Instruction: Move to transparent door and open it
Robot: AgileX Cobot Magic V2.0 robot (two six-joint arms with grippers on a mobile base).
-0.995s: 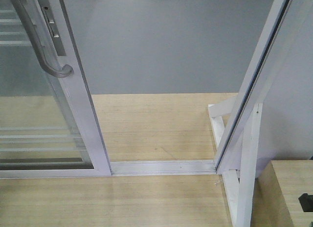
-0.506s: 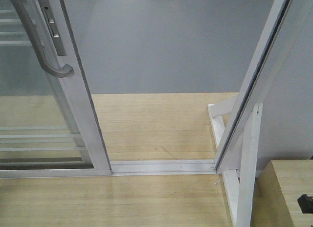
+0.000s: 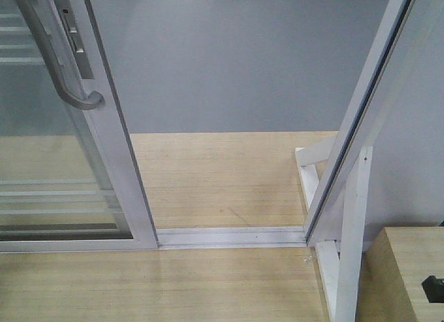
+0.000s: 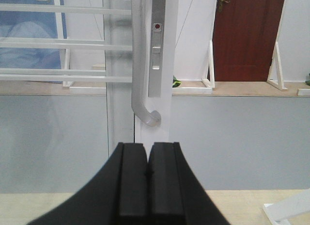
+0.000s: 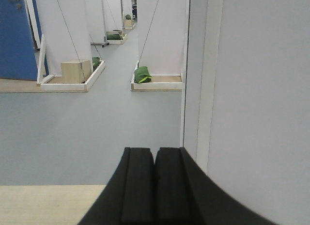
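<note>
You are looking down at a light wood-grain platform [image 3: 208, 280] that gives way to grey floor [image 3: 236, 65] beyond a white floor track [image 3: 232, 236]. The transparent door [image 3: 48, 155] stands at the left of the front view, slid aside so the doorway between it and the white jamb [image 3: 361, 121] on the right is open. Its curved grey handle [image 3: 52, 58] sits on the right stile, beside a lock plate [image 3: 73, 37]. A white triangular brace post [image 3: 350, 232] props the jamb.

Your left gripper [image 4: 147, 174] is clenched on nothing, pads pressed together, level and aimed at the stile just below the handle's [image 4: 140, 65] lower curl, not touching it. Your right gripper [image 5: 155, 179] is likewise closed and empty, pointing through the opening next to the jamb [image 5: 198, 79].

Only the wrist views show the room beyond: a dark red door [image 4: 247, 36], a blue door [image 5: 17, 36], and green bags [image 5: 142, 74] on wooden bases.
</note>
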